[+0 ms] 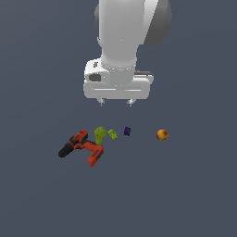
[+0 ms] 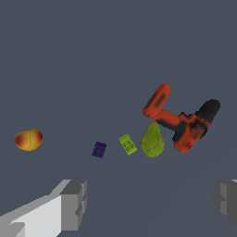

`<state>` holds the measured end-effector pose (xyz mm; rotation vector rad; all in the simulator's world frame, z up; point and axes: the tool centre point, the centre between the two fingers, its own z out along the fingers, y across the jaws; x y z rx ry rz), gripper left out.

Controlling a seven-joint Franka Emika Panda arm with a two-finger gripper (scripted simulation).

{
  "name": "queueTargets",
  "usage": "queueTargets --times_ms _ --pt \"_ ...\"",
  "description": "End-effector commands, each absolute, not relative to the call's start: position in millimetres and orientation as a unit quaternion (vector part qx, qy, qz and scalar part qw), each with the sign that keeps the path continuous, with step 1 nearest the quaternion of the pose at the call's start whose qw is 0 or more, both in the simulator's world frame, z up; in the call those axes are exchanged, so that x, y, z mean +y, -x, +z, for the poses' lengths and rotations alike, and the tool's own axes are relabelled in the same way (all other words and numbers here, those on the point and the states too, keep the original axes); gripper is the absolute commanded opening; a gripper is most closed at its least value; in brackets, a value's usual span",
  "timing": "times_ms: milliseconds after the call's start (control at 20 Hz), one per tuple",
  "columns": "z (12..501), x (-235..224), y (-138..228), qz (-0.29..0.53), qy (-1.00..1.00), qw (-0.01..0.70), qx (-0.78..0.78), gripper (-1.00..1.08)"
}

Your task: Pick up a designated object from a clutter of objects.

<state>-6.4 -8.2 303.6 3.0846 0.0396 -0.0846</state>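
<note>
We see our gripper hovering released, fingers spread, above the tiny purple block, which lies between the yellow-green block and the round fruit, the drill farther left in the exterior view.

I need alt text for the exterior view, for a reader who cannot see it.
A white robot gripper hangs open above a dark grey floor, holding nothing. Below it lie, from the exterior view's left to right, an orange-red drill, a yellow-green pear, a small yellow-green block, a tiny purple cube and a red-yellow fruit.
</note>
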Motion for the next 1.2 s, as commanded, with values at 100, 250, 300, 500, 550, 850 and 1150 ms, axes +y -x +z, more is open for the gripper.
queueTargets --times_ms 100,250,300,500,550,850,1150 --pt "303 -6 7 -0.028 -0.999 0.028 0.014 1.0" --pt "297 4 10 -0.034 -0.999 0.028 0.019 1.0" --pt "295 9 11 -0.037 -0.999 0.028 0.022 1.0" --pt "290 20 15 -0.043 -0.998 0.029 0.029 1.0" --pt "290 21 15 -0.043 -0.998 0.029 0.03 1.0" --pt "284 20 14 -0.041 -0.998 0.028 0.025 1.0" --pt "262 24 14 -0.037 -0.999 0.026 0.01 1.0"
